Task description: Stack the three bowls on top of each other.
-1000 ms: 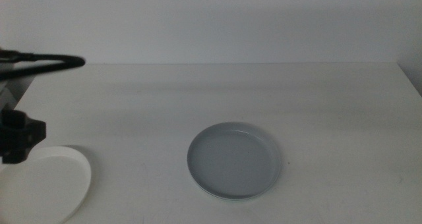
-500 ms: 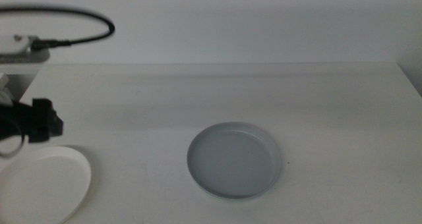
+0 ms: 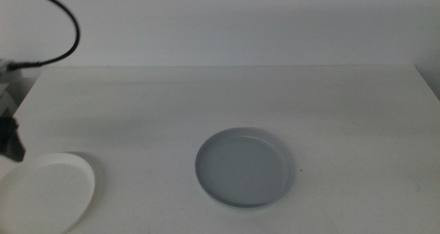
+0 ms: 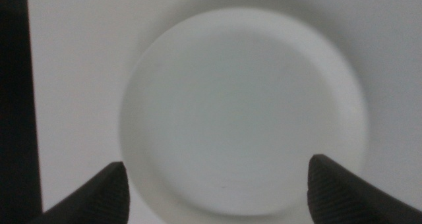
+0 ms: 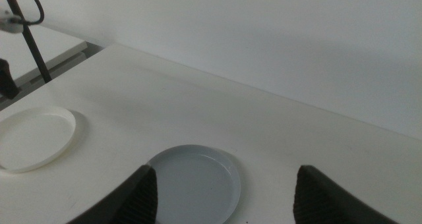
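The grey bowl sits on the table a little right of centre; it also shows in the right wrist view. A paler second rim shows under its near edge, and I cannot tell whether that is the pale mint green bowl, which shows nowhere on its own. The white bowl lies at the front left corner. My left gripper hovers over the white bowl, jaws wide open and empty. My right gripper is open and empty, back from the grey bowl, out of the middle view.
A dark part of the left arm shows at the left edge of the middle view, with its black cable arching above. The table's left edge runs close beside the white bowl. A white wall stands behind the table.
The left arm swung in over the left side and has drawn back to the left edge. Its cable has risen. Both bowls have stayed in place.
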You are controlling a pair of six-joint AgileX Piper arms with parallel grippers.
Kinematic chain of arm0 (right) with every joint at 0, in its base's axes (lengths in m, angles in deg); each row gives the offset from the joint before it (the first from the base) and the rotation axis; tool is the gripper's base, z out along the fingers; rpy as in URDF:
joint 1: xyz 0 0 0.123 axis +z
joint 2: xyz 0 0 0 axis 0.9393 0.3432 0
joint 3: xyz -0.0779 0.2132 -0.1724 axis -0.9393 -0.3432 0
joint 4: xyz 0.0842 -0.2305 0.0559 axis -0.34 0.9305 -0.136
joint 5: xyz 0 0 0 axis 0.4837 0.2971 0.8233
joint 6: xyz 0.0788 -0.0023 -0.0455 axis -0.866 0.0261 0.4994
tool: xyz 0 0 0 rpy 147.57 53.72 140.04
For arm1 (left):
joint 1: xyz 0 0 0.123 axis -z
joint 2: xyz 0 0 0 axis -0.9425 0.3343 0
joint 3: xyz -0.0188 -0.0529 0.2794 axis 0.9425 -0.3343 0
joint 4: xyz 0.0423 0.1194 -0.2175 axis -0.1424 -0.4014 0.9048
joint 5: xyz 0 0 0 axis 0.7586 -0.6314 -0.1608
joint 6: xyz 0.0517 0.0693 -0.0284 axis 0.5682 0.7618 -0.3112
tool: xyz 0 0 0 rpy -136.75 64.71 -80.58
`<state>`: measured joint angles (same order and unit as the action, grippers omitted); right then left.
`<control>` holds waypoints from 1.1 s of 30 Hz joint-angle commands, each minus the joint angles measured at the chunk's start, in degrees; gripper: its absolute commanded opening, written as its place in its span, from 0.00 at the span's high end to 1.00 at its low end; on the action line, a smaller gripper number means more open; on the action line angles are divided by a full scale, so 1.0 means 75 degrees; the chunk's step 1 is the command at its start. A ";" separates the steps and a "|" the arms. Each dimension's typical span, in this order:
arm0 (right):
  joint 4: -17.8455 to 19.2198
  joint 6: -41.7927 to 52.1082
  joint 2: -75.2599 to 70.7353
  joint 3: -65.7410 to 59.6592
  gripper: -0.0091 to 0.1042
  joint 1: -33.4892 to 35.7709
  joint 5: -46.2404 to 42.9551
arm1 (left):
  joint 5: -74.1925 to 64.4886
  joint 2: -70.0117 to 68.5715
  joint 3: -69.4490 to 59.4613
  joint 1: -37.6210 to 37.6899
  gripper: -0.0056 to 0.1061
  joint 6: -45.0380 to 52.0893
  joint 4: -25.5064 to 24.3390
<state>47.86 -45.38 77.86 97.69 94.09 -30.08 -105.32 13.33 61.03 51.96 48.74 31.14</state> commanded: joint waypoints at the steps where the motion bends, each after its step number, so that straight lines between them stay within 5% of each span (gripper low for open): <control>1: 0.0027 0.0047 0.0051 0.0211 0.44 0.0016 -0.0582 | 0.0134 0.0045 0.0249 -0.0336 0.18 0.0354 0.0204; 27: 0.0027 0.0047 0.0051 0.0211 0.44 0.0016 -0.0582 | 0.1541 0.2417 0.0235 -0.0768 0.18 0.1218 -0.0004; 33: 0.0027 0.0047 0.0051 0.0211 0.44 0.0016 -0.0582 | 0.1474 0.2749 0.0235 -0.0768 0.31 0.1210 0.0008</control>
<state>47.86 -45.38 77.86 97.69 94.09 -30.08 -94.17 35.72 61.52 46.22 57.75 30.65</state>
